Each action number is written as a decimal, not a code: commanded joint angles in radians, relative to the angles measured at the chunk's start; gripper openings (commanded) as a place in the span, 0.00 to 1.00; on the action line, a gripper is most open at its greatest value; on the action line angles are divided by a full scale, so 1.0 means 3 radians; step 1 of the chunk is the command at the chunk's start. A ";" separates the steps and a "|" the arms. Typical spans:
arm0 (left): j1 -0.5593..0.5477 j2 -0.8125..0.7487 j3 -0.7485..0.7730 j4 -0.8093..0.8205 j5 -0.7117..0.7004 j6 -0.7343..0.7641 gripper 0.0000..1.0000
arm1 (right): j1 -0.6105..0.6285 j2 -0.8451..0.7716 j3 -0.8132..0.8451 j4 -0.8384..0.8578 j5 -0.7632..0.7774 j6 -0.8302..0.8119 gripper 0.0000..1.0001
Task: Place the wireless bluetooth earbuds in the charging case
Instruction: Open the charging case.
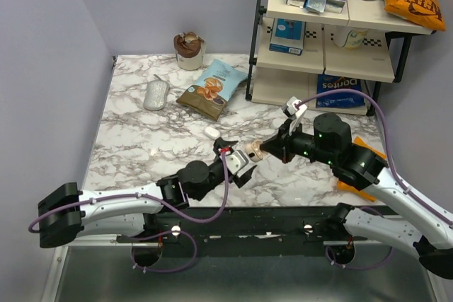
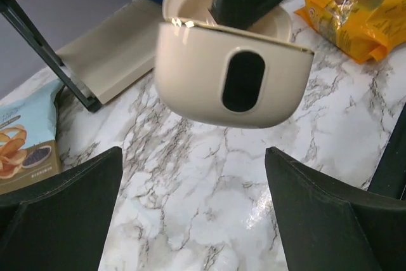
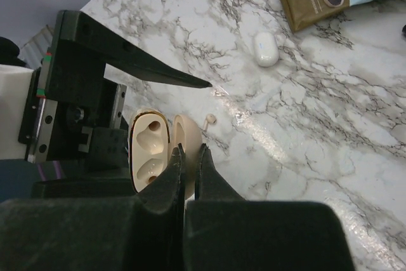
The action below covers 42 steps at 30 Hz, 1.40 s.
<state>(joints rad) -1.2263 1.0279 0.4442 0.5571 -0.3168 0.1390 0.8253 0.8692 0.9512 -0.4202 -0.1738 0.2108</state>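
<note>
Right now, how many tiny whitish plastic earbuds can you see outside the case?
1: a tiny whitish plastic earbud lies on the marble tabletop near the open cream plastic charging case, whose two sockets are empty. The second may be hidden.

Hidden and cut off around the charging case

From my right wrist, my right end effector (image 3: 192, 150) covers the lid's edge of the charging case (image 3: 147, 150), and my fingers run off the bottom edge. The earbud (image 3: 211, 118) on the desk (image 3: 330, 131) is too small to tell which way it faces. From my left wrist, the right finger hides part of the lid; my left end effector (image 2: 193, 157) is cut off below.
</note>
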 commanded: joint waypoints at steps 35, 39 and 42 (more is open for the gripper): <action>0.1224 -0.0087 0.0968 -0.1182 0.3674 -0.0939 0.70 | 0.0603 -0.0039 0.0224 0.0143 0.0027 -0.1464 0.01; 0.1224 -0.0097 0.0974 -0.1131 0.3628 -0.0929 0.66 | 0.0613 0.0012 0.0245 0.0092 0.0047 -0.1500 0.01; 0.1229 -0.0118 0.0989 -0.1161 0.3603 -0.0913 0.65 | 0.0629 0.0027 0.0255 0.0056 0.0098 -0.1526 0.01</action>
<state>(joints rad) -0.8639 1.0023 0.7090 0.1787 0.7494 -0.1360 1.0035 0.8726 0.9985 -0.4049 -0.1551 -0.2222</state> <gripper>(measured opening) 0.658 0.032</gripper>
